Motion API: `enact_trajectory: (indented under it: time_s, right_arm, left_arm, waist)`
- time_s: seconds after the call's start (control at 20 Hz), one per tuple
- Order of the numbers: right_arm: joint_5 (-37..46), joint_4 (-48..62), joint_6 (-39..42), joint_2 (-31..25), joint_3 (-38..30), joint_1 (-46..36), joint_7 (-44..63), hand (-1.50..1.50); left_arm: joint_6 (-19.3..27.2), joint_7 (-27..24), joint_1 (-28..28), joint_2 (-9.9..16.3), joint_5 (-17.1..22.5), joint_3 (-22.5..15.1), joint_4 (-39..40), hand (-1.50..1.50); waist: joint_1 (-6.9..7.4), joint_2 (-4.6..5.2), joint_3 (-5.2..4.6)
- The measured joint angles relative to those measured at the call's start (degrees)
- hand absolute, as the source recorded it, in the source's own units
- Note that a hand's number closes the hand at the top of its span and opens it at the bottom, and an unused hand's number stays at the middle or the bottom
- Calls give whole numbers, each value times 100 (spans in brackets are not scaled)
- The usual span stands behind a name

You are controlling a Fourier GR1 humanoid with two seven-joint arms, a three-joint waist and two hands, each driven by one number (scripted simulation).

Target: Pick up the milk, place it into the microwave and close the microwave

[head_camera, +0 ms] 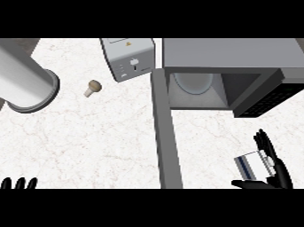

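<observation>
Your right hand (272, 166) stands at the lower right of the counter (102, 142), fingers straight and raised along the far side of the milk (251, 163), thumb reaching in low beneath it. The carton, small and white with a dark blue band, sits between thumb and fingers, just in front of the open microwave (236, 66). Whether the fingers already touch the carton is hard to tell from this angle; they do not look curled round it.

The microwave door (166, 133) swings out toward you, edge-on, a long grey bar to the left of the carton. Inside, the glass turntable (193, 82) shows pale in the cavity. Your left hand (20, 182) rests at the lower left edge, fingers up.

Expect the carton to behave as a light, boxy thing with thin, slightly yielding walls and smooth, slippery faces. Take it across two opposite flat sides, near mid-height, thumb against one face and fingers against the other, so it does not twist or tip on the way up. Keep it upright through the doorway.

Elsewhere on the counter: a toaster (128, 60), a mushroom (92, 87) and a large grey cylinder (17, 80) standing at the far left.
</observation>
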Motion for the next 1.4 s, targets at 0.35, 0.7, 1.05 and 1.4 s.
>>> enact_trajectory:
  time_s: [0.35,0.7,1.05,1.4]
  right_arm:
    - [145,312,-487,-38,-50,-434,-156,150]
    - [21,650,-753,-43,-315,-801,-362,150]
    - [-170,681,-893,358,-432,-1370,-293,150]
    - [-244,887,-1398,703,-573,-2085,-154,150]
  left_arm:
    - [37,11,79,-9,-13,-69,-102,-150]
    - [-34,-96,178,35,36,-44,-42,-150]
    - [-120,-111,26,85,103,7,120,-150]
    - [-105,10,32,93,145,-40,14,-150]
  waist:
    - [16,4,-5]
    - [37,13,3]
    - [56,22,4]
    - [61,22,1]
